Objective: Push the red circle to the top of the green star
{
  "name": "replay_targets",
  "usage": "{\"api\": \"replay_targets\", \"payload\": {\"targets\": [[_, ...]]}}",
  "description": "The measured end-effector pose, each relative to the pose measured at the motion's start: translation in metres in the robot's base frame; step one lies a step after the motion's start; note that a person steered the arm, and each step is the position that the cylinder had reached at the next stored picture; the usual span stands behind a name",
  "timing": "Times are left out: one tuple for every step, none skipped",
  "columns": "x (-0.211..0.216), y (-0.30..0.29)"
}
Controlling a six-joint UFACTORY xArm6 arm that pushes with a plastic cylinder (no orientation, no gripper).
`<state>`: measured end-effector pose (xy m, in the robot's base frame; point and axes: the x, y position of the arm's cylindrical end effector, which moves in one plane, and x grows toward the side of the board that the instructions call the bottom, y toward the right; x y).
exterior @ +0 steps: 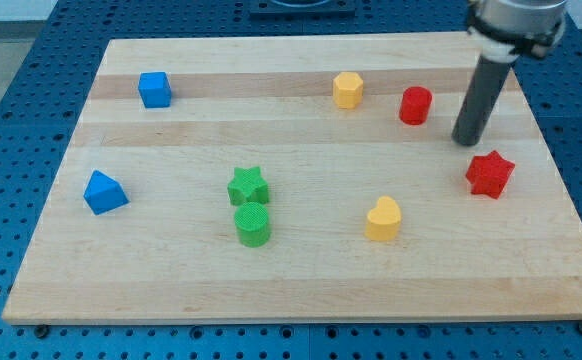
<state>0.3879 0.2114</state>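
The red circle [415,105] stands near the view's top right on the wooden board [301,280]. The green star [248,186] sits left of centre, far to the lower left of the red circle. My tip [467,141] rests on the board just to the right of and slightly below the red circle, with a small gap between them.
A green circle [253,225] touches the green star from below. A red star [490,173] lies below my tip. A yellow hexagon [348,89] is left of the red circle. A yellow heart [382,219], a blue cube [155,89] and a blue triangle [104,192] are also there.
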Motion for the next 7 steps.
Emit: {"api": "replay_targets", "payload": {"targets": [[-0.028,0.004],[-0.066,0.004],[-0.067,-0.009],[-0.064,-0.026],[-0.055,-0.039],[-0.042,-0.054],[-0.024,-0.069]]}}
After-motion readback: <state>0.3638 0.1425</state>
